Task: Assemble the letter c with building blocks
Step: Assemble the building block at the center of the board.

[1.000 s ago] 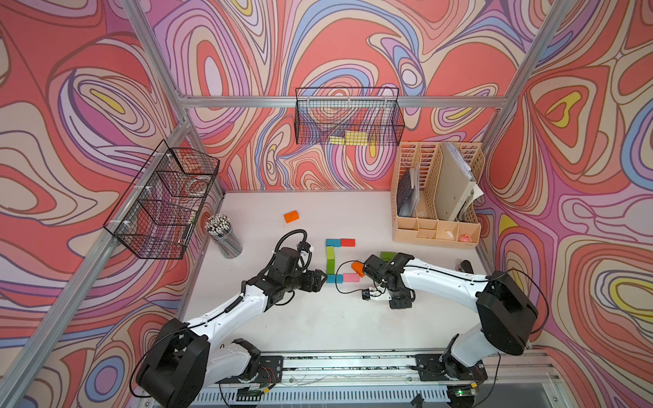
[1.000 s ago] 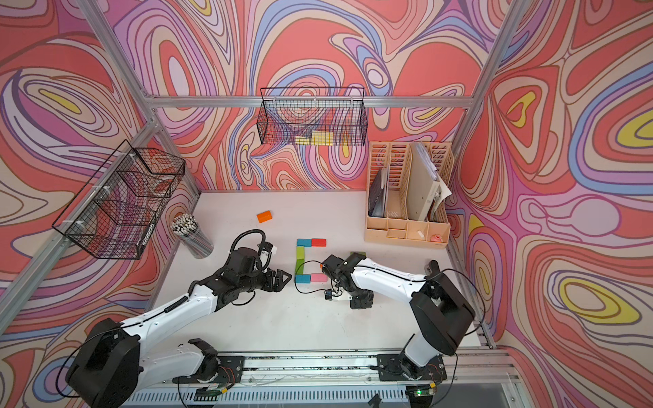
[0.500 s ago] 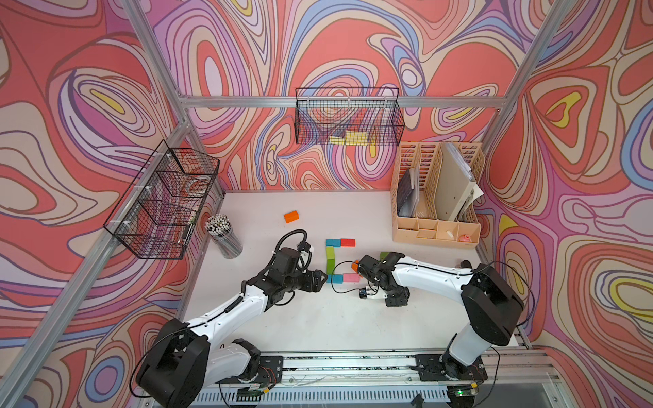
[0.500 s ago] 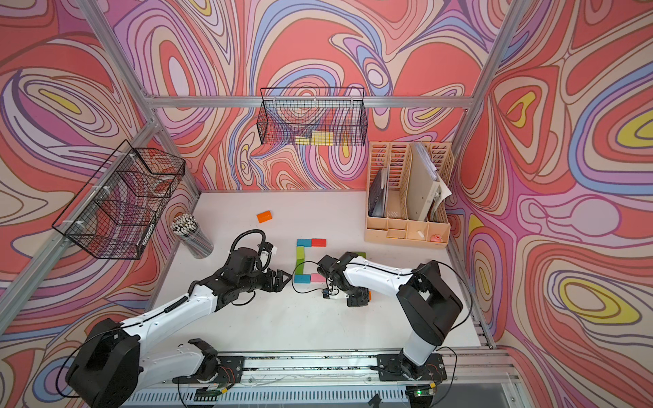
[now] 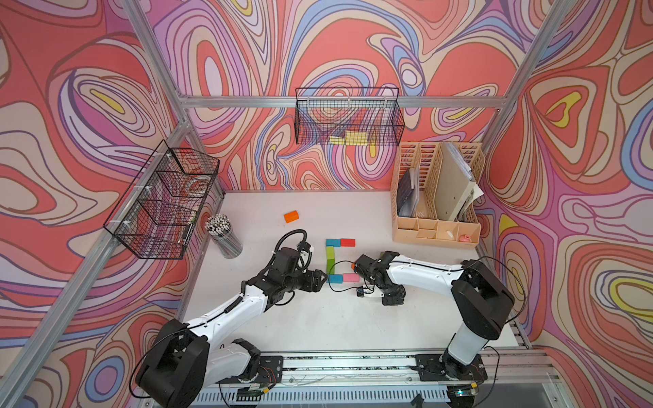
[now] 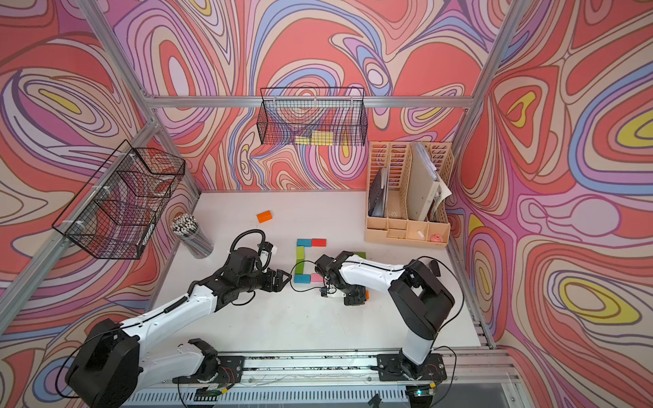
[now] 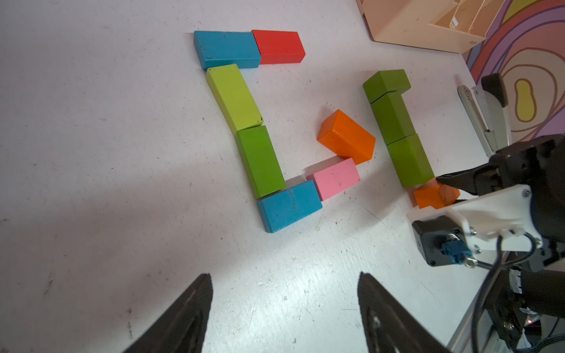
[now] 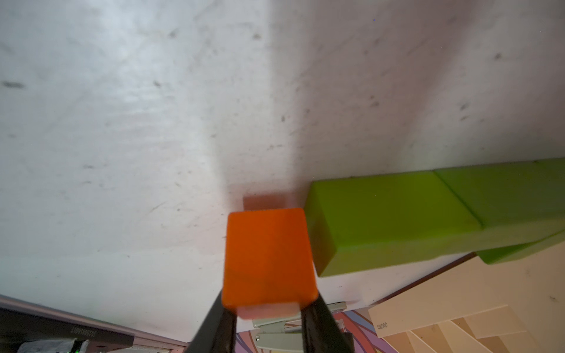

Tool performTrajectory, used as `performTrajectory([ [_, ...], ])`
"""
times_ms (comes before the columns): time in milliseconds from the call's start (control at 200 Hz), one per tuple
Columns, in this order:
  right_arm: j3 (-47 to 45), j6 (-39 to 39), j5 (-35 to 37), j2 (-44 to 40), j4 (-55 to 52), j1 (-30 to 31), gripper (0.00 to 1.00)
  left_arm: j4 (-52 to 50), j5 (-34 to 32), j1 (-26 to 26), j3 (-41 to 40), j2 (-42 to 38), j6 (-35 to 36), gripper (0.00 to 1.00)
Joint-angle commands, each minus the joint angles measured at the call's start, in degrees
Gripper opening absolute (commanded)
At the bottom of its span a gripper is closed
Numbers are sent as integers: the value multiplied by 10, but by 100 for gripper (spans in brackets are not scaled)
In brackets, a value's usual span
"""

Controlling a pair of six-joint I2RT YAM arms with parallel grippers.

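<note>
Pinching an orange block [image 8: 267,256] tight in the right gripper [image 8: 267,305], just beside the near end of a row of green blocks [image 7: 394,122]. Nothing in the left gripper [image 7: 284,276], wide apart, close to a blue block [image 7: 289,204] at the near end of the C shape [image 7: 260,162]. Far left, a lone orange block [image 5: 291,216].

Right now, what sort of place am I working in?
Likely a robot test cell staged as a desk: bare aluminium frame holding swirl-printed wall panels, a beige slotted plastic desk organiser and a clear cup of pencils on a white tabletop.
</note>
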Motion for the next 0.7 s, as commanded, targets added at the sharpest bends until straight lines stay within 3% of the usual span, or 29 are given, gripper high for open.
performTrajectory([
  [0, 9, 11, 0, 6, 1, 2, 18, -2, -1, -3, -5, -11, 9, 77],
  [696, -1, 25, 3, 6, 10, 2, 29, -1, -3, -4, -8, -22, 9, 77],
])
